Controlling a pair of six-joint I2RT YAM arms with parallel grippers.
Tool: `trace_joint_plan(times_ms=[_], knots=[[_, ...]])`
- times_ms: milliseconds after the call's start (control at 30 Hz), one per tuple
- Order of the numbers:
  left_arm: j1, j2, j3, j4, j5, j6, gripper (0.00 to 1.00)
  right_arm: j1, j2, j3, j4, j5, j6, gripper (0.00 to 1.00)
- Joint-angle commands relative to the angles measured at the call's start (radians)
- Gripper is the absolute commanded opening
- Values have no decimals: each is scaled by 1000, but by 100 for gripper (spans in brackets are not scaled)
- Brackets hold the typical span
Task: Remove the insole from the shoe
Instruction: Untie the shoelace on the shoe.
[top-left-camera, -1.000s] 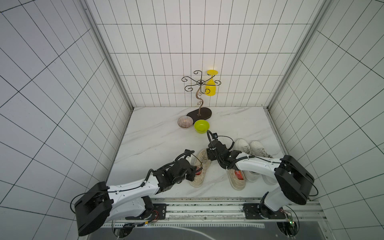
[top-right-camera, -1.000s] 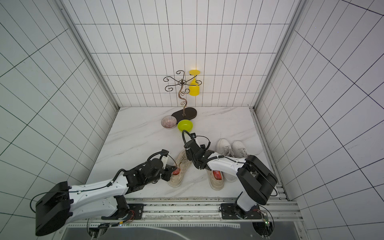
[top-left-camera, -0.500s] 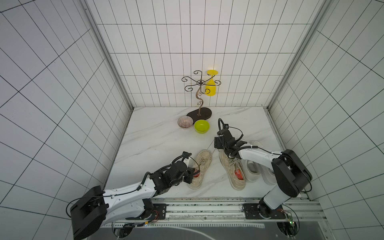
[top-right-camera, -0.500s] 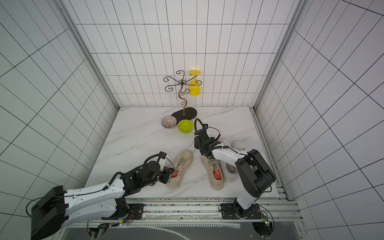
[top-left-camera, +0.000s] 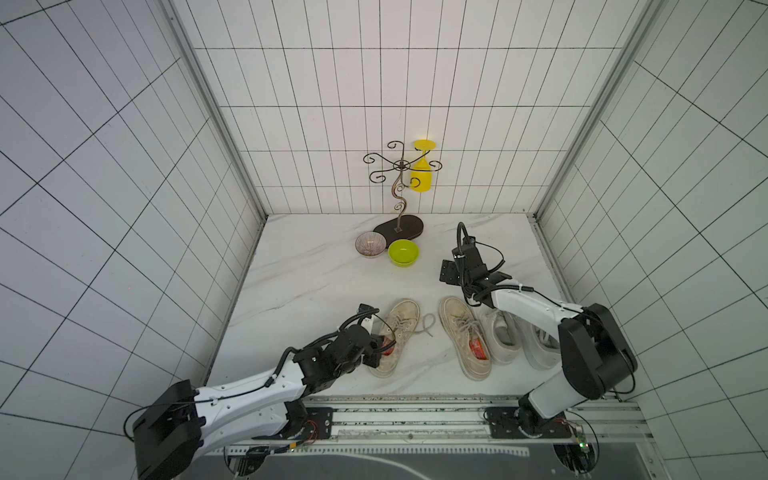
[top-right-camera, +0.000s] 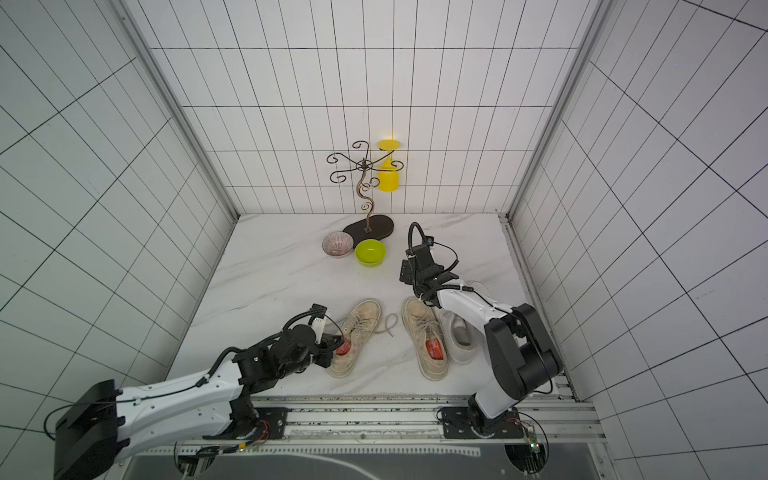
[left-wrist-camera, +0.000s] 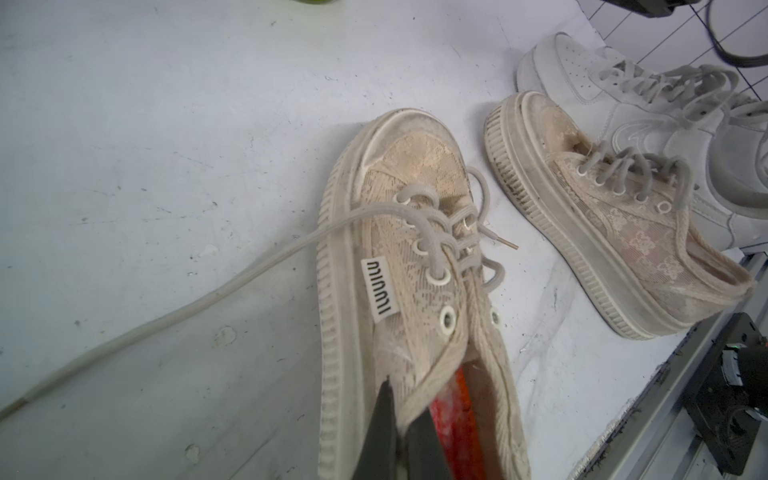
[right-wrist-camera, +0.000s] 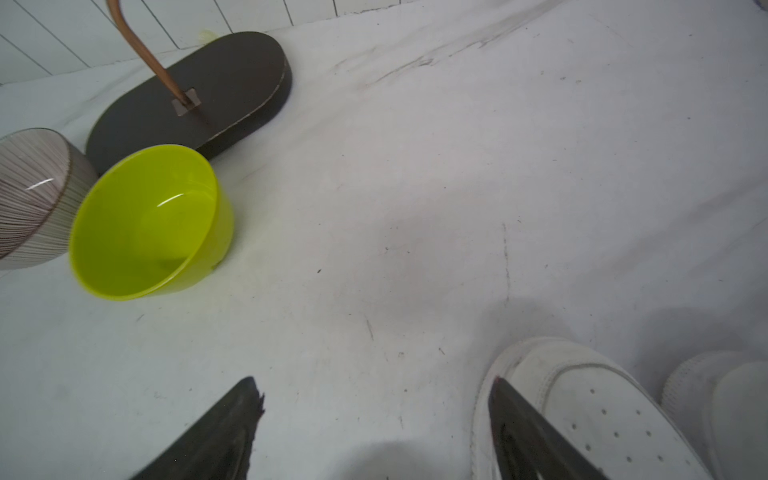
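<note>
One beige lace shoe (left-wrist-camera: 399, 232) | left tool (left-wrist-camera: 401, 409) pinching its collar | right tool (right-wrist-camera: 374, 382) agape

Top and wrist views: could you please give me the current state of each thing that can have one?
gripped beige shoe: upright, red insole inside.
left end effector: shut on that shoe's collar.
right end effector: open, empty.
second beige shoe: upright, second insole inside.
white sneakers: upright, side by side.
green bowl: upright, empty.
striped bowl: upright, empty.
yellow glass: hanging upside down on stand.
</note>
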Motion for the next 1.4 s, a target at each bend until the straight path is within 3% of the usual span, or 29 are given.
trace_joint_plan(times_ms=[0, 267, 567, 767, 1033, 1367], knots=[[-2, -4, 38, 104, -143, -51, 0, 83, -97, 0, -12, -92, -54, 85], [9, 197, 158, 158, -258, -134, 0, 296, -230, -132, -15, -195, -20, 81], [61, 338, 207, 246, -79, -241, 0, 363, -138, -198, 59, -287, 34, 75], [48, 378, 208, 257, -45, -246, 3, 381, -53, -174, 83, -320, 23, 72], [51, 357, 165, 254, -43, -229, 35, 381, 5, -156, 33, -182, 22, 60], [101, 463, 223, 209, -2, -182, 39, 381, 27, -122, -8, -109, 31, 47]])
